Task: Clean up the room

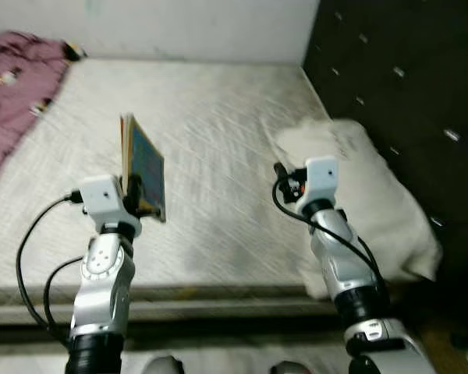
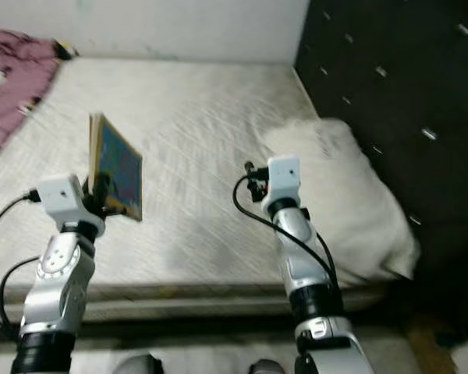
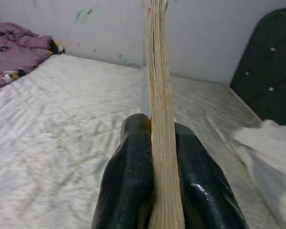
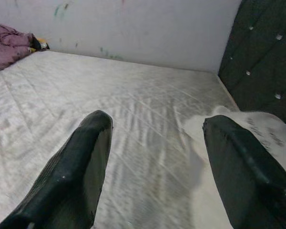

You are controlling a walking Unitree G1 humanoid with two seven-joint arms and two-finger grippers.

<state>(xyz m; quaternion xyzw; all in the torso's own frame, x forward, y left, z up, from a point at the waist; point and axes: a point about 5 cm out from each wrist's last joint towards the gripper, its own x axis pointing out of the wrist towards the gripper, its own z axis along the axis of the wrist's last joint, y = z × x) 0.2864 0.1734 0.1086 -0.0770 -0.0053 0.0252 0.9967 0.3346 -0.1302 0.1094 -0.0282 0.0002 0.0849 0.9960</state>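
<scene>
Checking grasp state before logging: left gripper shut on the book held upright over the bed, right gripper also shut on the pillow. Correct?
Not quite. The right gripper is open and holds nothing; the right wrist view shows its fingers spread wide above the bed, with the pillow lying beside it. The rest stands: the left gripper is shut on the book, held upright.

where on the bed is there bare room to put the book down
The widest bare patch is the middle of the mattress, between the purple blanket on the robot's left and the white pillow by the dark headboard. The left gripper holds the book upright above it; the open right gripper hovers beside the pillow. Only the sides are partly covered.
</scene>
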